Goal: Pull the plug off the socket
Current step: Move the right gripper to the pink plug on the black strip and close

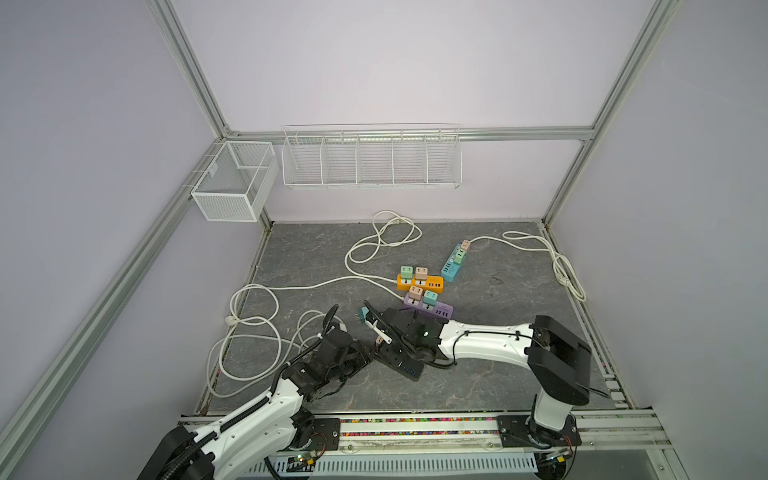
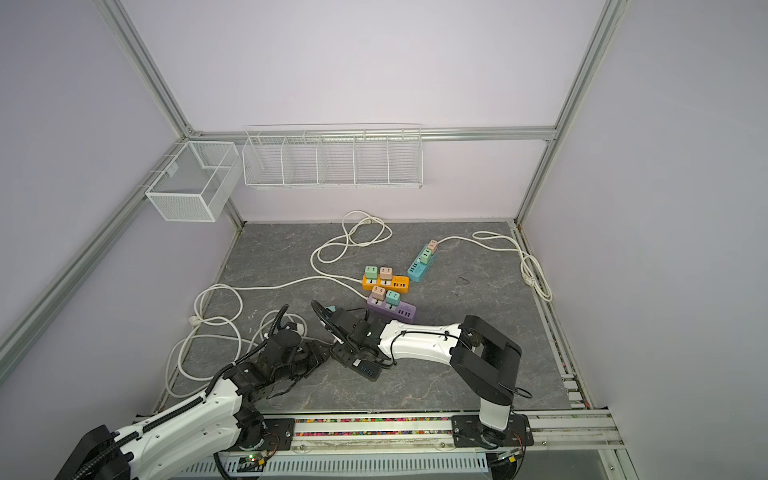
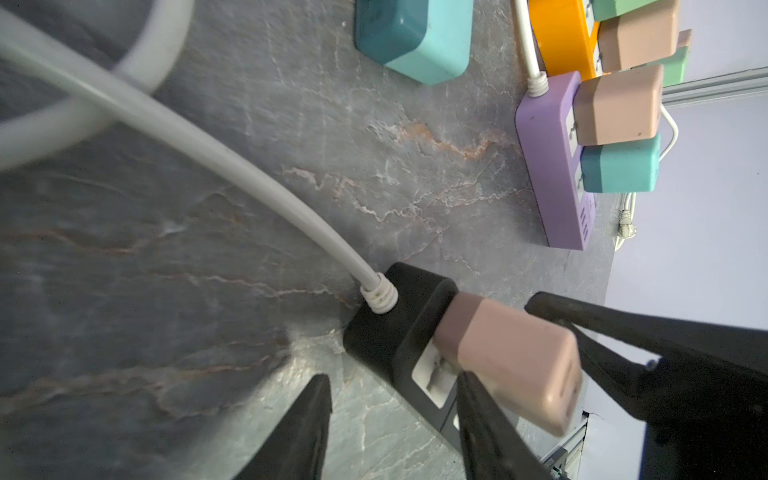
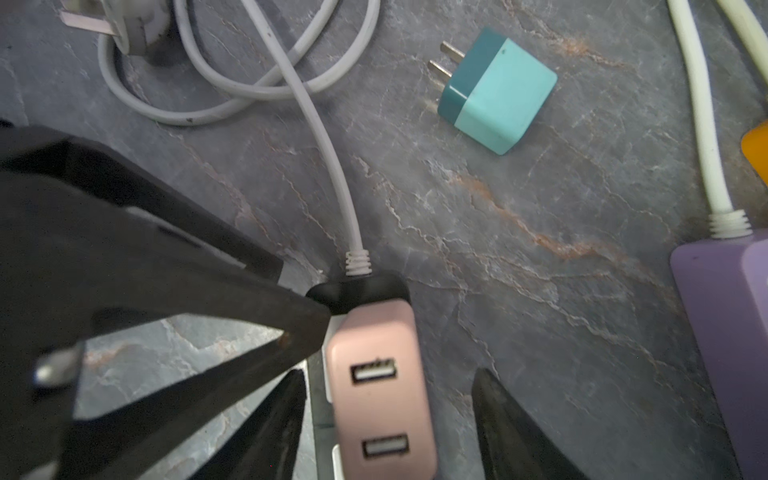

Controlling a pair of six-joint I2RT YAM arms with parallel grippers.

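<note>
The grey stone-patterned tabletop [image 1: 490, 386] fills the floor of the cell in both top views. Toward its middle lie three coloured strips, each carrying plugs: a blue strip [image 1: 451, 268] farthest back, and an orange strip [image 1: 419, 284] with a purple strip [image 1: 432, 309] close in front of it. Nearer the front edge, between the two arms, lies the black power strip [image 1: 401, 362], its white cable [image 4: 328, 158] running off to loose coils. The pink plug [image 4: 382, 390] sits plugged into this strip at the cable end, its two USB ports facing the right wrist camera. The right gripper [image 4: 388, 374] straddles the pink plug with its jaws apart, a gap showing on either side, so nothing is grasped. The left gripper [image 3: 392, 386] straddles the black power strip, also released: one finger stands clear of the strip over bare table, while the other is tucked under the plug, and whether it touches the strip I cannot tell. A loose teal plug [image 4: 498, 95] lies on its side just beyond, prongs bare.
</note>
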